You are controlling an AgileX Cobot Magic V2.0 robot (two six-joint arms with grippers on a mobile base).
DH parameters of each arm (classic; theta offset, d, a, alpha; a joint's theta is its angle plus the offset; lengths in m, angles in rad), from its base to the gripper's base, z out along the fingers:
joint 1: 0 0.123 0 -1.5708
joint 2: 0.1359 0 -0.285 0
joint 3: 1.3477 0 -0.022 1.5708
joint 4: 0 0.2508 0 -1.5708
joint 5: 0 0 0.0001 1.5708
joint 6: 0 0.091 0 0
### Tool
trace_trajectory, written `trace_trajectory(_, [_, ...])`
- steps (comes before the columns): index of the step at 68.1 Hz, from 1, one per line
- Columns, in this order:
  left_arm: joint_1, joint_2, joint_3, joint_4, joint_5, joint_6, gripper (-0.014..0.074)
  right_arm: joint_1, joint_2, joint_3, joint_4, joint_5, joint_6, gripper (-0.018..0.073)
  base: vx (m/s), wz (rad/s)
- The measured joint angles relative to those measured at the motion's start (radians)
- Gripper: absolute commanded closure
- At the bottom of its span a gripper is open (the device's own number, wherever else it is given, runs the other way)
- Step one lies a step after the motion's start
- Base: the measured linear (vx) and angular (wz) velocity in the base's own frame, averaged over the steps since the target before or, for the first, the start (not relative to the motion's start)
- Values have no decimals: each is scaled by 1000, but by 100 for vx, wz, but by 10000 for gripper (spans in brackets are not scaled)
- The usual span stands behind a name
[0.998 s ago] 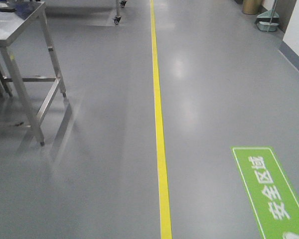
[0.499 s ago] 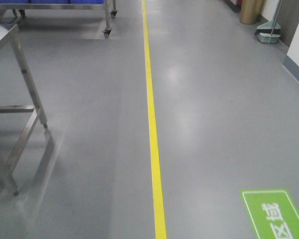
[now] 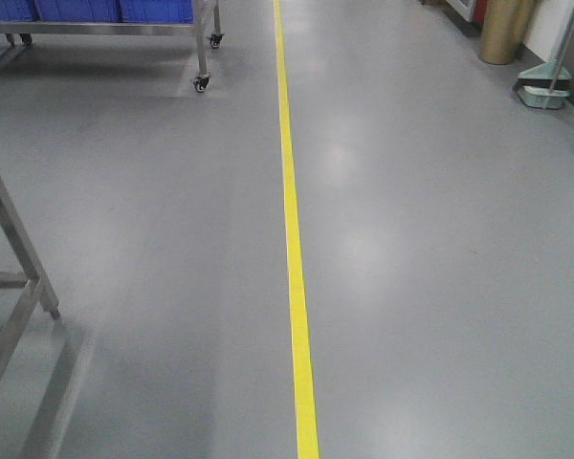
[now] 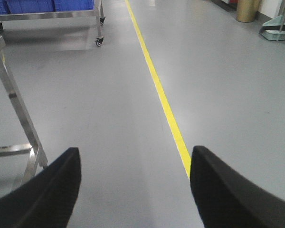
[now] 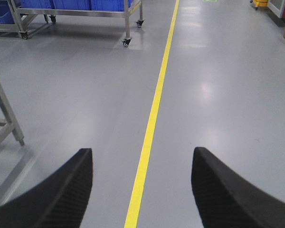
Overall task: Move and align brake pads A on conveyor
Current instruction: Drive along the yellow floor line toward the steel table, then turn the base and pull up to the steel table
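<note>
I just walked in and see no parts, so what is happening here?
Nothing is being handled. The left gripper and the right gripper are both open and empty, above grey floor with a yellow line. No brake pads or conveyor show; only a steel table frame and a wheeled rack with blue bins.

The left fingers (image 4: pixel 42 194) and right fingers (image 5: pixel 52 190) are matte black, round-tipped, with finely dimpled inner faces.
</note>
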Motion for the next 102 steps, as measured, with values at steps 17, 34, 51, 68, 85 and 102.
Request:
trace_trajectory(17, [0, 0, 0, 0, 0, 0, 114, 0, 0, 0, 0, 0, 0, 127, 71, 4])
trace_trajectory(34, [0, 0, 0, 0, 0, 0, 114, 0, 0, 0, 0, 0, 0, 127, 70, -3])
trace_trajectory(51, [0, 0, 0, 0, 0, 0, 114, 0, 0, 0, 0, 0, 0, 127, 65, 3])
trace_trajectory(68, [0, 0, 0, 0, 0, 0, 114, 0, 0, 0, 0, 0, 0, 127, 59, 12])
trace_trajectory(85, [0, 0, 0, 0, 0, 0, 114, 0, 0, 0, 0, 1, 0, 127, 55, 22])
trace_trajectory(102, [0, 0, 0, 0, 0, 0, 114, 0, 0, 0, 0, 1, 0, 127, 47, 34])
